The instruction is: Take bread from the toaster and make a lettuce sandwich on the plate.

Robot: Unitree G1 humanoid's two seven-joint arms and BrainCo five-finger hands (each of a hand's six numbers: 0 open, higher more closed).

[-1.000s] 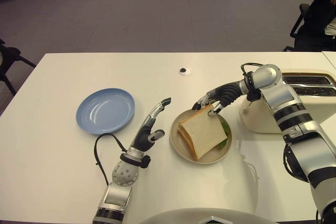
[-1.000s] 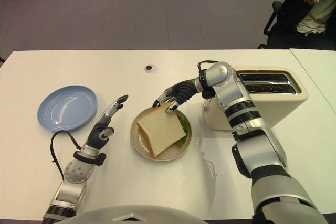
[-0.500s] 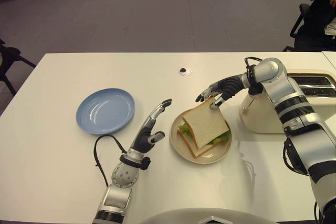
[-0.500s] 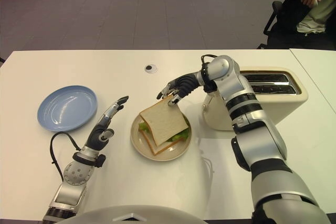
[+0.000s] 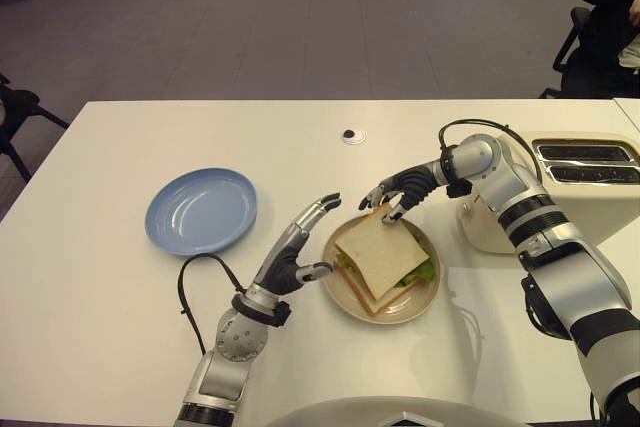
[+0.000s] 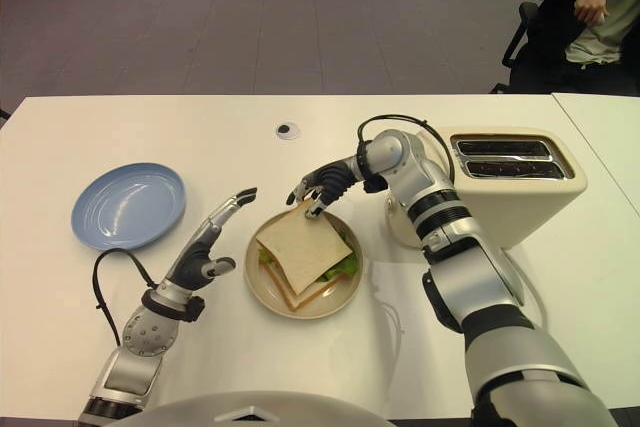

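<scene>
A beige plate [image 5: 345, 296] in the middle of the table holds a sandwich: a bottom slice, green lettuce [image 5: 422, 270] and a top bread slice [image 5: 378, 254]. My right hand [image 5: 393, 193] is shut on the far corner of the top slice, which lies tilted over the lettuce. My left hand [image 5: 298, 244] stands open just left of the plate, fingers spread toward it, holding nothing. The cream toaster [image 5: 560, 193] stands at the right, its slots [image 6: 510, 159] dark.
A blue plate [image 5: 200, 210] sits bare at the left. A small round black-and-white grommet [image 5: 349, 134] lies at the table's far middle. A black cable [image 5: 193, 287] loops by my left wrist.
My right hand shifted the top slice left and lowered it over the lettuce. My left hand moved closer to the plate and spread its fingers wider.
</scene>
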